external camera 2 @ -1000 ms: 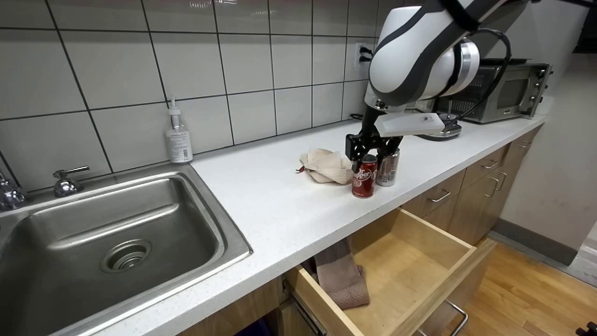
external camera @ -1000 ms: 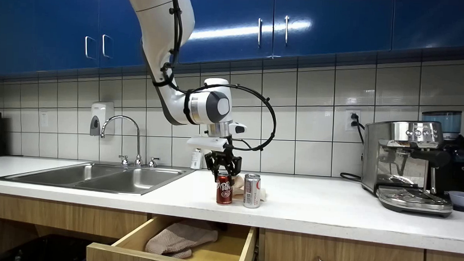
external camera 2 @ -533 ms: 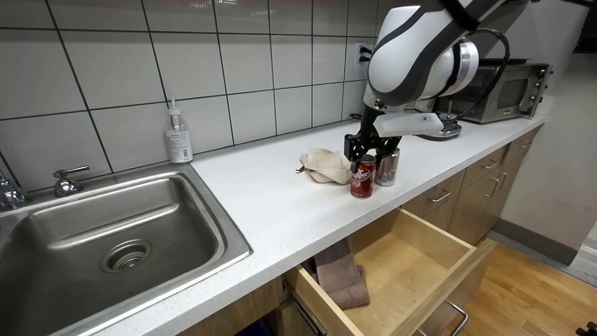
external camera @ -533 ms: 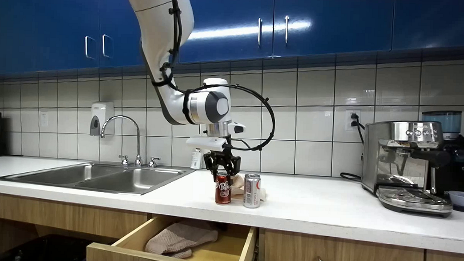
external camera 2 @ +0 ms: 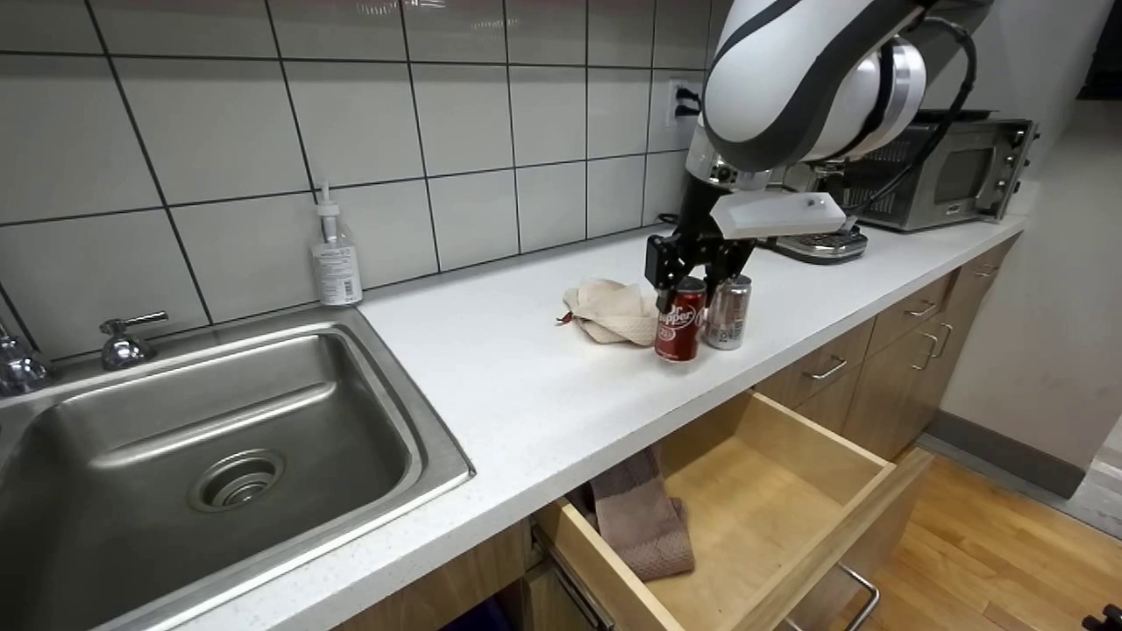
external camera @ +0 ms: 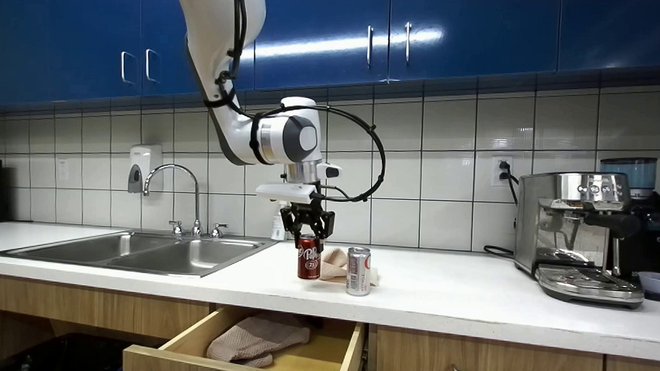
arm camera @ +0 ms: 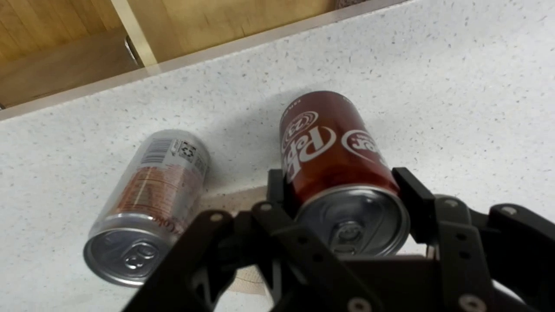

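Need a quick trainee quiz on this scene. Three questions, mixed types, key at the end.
1. Multiple choice: what is the gripper clamped on?
A) the soap bottle
B) the Dr Pepper can
C) the faucet

2. True or false: the drawer is open, with a brown cloth inside it.

3. Fill in one word: the silver Coke can is not lying on its side; it stands ____ on the countertop.

Key: 1. B. 2. True. 3. Upright.
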### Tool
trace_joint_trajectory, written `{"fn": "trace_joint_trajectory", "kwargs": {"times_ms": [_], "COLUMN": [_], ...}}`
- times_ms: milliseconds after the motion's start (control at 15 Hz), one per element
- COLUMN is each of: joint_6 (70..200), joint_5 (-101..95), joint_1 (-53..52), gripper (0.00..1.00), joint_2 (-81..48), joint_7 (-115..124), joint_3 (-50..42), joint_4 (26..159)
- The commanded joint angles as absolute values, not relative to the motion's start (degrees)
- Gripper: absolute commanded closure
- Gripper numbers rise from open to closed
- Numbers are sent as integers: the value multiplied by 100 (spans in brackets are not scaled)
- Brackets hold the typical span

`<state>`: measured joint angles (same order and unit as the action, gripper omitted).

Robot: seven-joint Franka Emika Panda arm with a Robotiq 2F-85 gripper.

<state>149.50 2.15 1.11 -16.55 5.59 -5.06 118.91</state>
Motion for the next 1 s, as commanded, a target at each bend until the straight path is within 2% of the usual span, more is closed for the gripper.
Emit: {"fn": "trace_joint_trajectory", "kwargs": {"times_ms": [0, 933], "joint_6": [14910, 15102], "joint_5": [272, 194], "joint_1": [218, 162], "gripper": [62, 62], "joint_2": [-1073, -220], "joint_7": [268, -94], "joint_3": [-379, -333], "joint_4": [12356, 13538]}}
